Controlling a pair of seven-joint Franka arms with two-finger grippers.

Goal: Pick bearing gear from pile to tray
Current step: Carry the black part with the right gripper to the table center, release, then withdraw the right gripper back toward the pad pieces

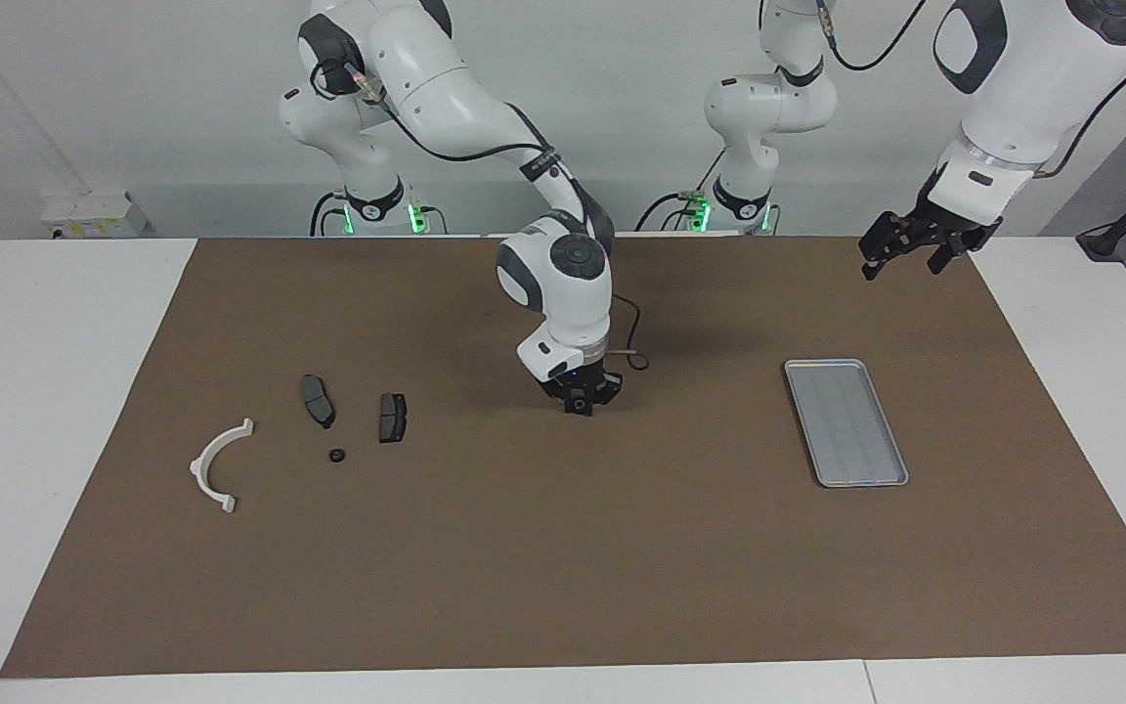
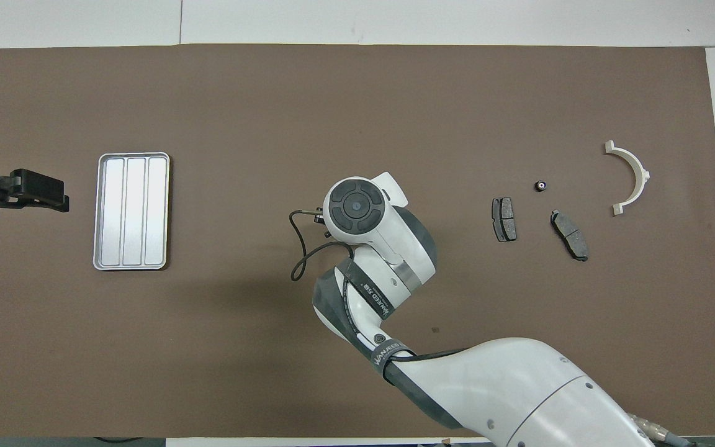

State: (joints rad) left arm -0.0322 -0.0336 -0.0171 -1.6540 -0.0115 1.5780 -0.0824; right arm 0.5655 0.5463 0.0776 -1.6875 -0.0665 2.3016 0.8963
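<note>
Found right gripper point(image 1: 580, 403) low over brown surface point(image 1: 563, 548), hold impossible to tell, apparently midway between small black round gear point(image 1: 336, 456) and flat silver-grey metal tray point(image 1: 845, 422); spread left gripper point(image 1: 905, 256) waited near tray.

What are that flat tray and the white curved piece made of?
The tray looks like brushed metal, probably aluminium: silver-grey, faintly shiny, with pressed ridges. The white arc bracket looks like matte moulded plastic, though painted metal cannot be ruled out.
</note>
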